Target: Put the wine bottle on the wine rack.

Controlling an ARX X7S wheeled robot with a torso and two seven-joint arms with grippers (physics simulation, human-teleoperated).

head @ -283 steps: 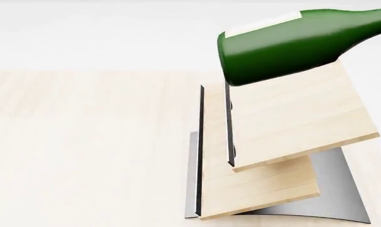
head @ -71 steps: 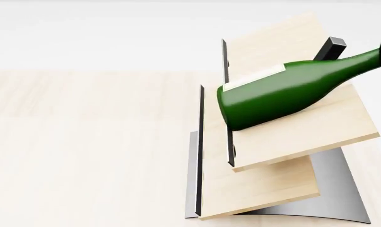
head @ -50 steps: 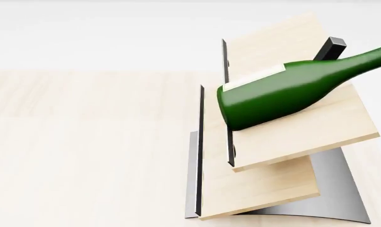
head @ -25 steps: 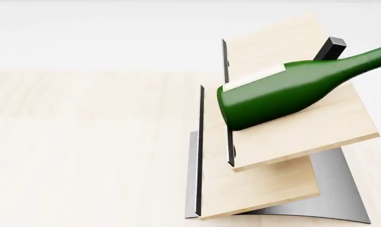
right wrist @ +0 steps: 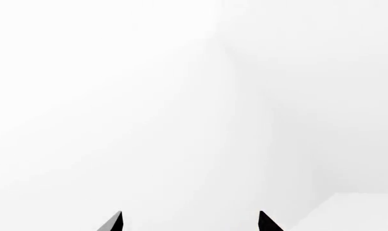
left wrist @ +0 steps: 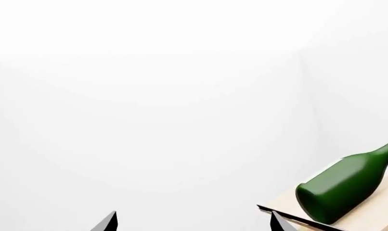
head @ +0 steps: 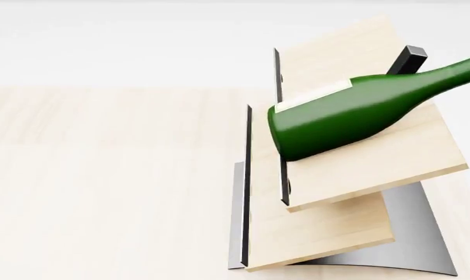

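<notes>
The dark green wine bottle [head: 351,114] lies on its side on the upper slanted board of the wine rack [head: 390,163]. Its base rests against the thin black edge rail, its white label faces up, and its neck runs past the small black block [head: 407,60] out of the picture at right. No gripper touches it. The bottle also shows in the left wrist view [left wrist: 343,185] on the board [left wrist: 380,214]. My left gripper [left wrist: 192,222] is open and empty, some way from the bottle. My right gripper [right wrist: 190,222] is open and empty, facing a blank white wall.
The rack stands on a light wooden table [head: 102,192]. Its lower board [head: 313,233] and curved grey metal base [head: 414,233] sit below the bottle. White walls lie behind.
The right gripper, seen at the bottle's neck earlier, has let go and left the head view. The bottle has stayed still on the upper board since.
</notes>
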